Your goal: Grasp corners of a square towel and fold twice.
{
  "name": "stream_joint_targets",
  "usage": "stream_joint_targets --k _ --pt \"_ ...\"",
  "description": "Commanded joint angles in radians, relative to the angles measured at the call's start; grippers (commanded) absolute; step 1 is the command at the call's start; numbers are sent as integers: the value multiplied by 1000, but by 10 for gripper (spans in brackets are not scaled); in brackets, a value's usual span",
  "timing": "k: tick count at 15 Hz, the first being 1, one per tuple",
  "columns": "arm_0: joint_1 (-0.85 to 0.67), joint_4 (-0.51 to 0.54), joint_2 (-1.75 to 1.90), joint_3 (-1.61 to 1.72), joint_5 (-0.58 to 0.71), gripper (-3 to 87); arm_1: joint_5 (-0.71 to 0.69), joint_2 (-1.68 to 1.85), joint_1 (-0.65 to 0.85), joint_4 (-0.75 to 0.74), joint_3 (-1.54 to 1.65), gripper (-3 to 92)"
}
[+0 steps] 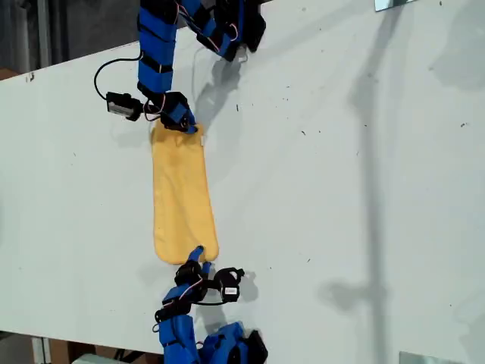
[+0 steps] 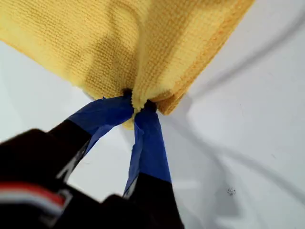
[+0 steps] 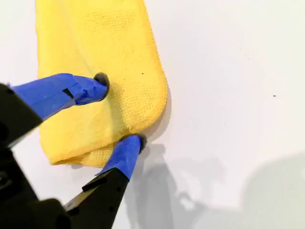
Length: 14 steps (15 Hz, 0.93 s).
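Observation:
The yellow-orange towel [image 1: 182, 197] lies as a long narrow folded strip on the white table [image 1: 341, 189]. My first gripper [image 1: 196, 256], on the arm at the exterior view's bottom, is shut on a corner of the towel [image 2: 143, 43]. The blue-taped fingertips [image 2: 145, 112] pinch the stacked cloth layers there. At the strip's far end, my second gripper [image 1: 184, 121] stands open over the towel [image 3: 95, 38]. One of its fingers [image 3: 90, 88] rests on the cloth, and the other [image 3: 128, 145] sits at the rounded corner's edge.
Both blue arm bases stand on the table, one at the exterior view's top [image 1: 220, 26] and one at its bottom [image 1: 220, 345]. A black cable [image 1: 102, 76] loops beside the upper arm. Bare white tabletop spreads across the exterior view's right.

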Motion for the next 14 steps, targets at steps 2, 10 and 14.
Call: stream_joint_targets --k 2,10,14 --pt "23 12 35 -15 -12 187 -14 17 -9 3 -49 -1" --pt "87 -64 -54 12 -124 164 -17 25 -14 2 -43 -1" --pt "28 -52 -84 -12 -109 162 -20 37 -18 -3 -34 -1"
